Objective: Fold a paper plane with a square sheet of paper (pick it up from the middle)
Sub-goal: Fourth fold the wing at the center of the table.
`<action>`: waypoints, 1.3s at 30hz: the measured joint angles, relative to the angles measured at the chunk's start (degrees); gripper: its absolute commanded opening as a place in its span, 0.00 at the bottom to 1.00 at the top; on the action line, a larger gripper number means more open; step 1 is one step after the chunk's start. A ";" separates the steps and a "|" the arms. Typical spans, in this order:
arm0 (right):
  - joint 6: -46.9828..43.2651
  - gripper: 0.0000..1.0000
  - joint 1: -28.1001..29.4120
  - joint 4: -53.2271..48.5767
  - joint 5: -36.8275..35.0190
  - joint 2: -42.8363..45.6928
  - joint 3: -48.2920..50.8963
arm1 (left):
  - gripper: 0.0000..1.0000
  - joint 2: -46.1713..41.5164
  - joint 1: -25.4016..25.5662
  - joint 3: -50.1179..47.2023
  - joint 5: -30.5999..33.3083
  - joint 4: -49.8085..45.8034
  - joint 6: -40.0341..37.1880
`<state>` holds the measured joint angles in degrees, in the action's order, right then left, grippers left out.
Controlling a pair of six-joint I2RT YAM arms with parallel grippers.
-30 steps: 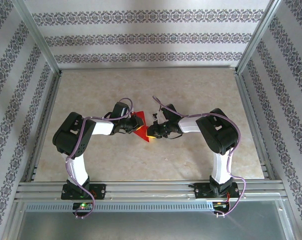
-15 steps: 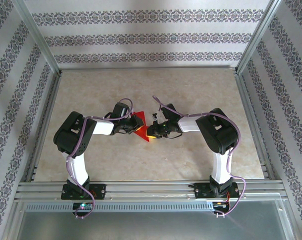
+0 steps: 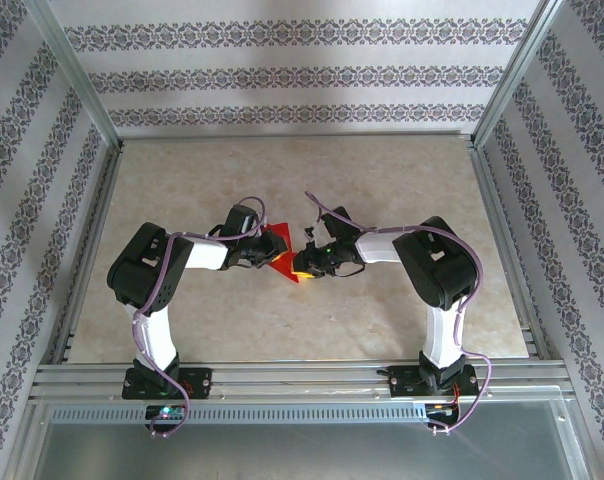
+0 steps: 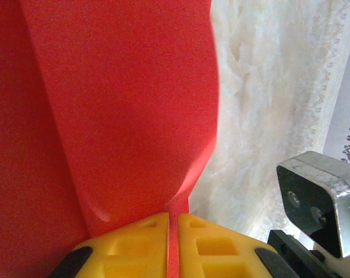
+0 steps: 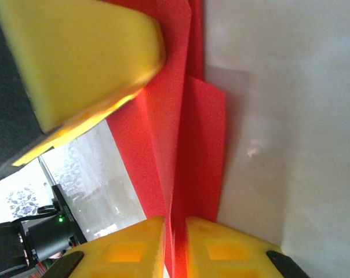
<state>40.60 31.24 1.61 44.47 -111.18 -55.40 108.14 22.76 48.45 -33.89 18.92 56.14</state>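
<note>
Little has changed in the last second: the folded red paper (image 3: 279, 250) stays over the middle of the bench (image 3: 402, 180). The left fingers (image 4: 128, 246) clamp one edge. The right fingers (image 5: 221, 252) have eased open around its creased side.

In the top view the scene is lit brightly and evenly from above, so only short, soft shadows are cast on the pale beige marbled tabletop (image 3: 382, 180), and the grey-patterned white wall (image 3: 302, 60) is washed out at twelve o'clock. In the left wrist view the thin bright red folded paper (image 4: 117, 104) is rendered grainy and oversaturated, with the tabletop bleached by glare at three o'clock. In the right wrist view the paper is blurred by closeness, a faint grey shadow being thrown beside it toward one o'clock.
</note>
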 measured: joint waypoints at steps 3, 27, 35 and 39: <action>0.02 0.18 0.00 -2.01 0.00 0.61 0.00 | 0.13 0.00 0.00 0.00 0.00 0.00 0.00; -0.24 0.27 -1.46 -7.63 -2.27 6.99 0.04 | 0.14 0.00 -0.02 0.00 -0.20 0.00 0.00; -0.48 0.25 -1.81 -7.87 -3.72 8.22 -0.68 | 0.14 0.00 -0.02 0.00 -0.46 0.20 0.00; -0.66 0.25 -1.05 -8.07 -3.93 5.40 -2.49 | 0.15 0.00 -0.02 0.00 -0.72 0.39 0.02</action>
<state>39.94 30.20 -6.46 40.53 -105.78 -57.89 108.14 22.74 48.45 -34.61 19.31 56.16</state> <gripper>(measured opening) 0.254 0.146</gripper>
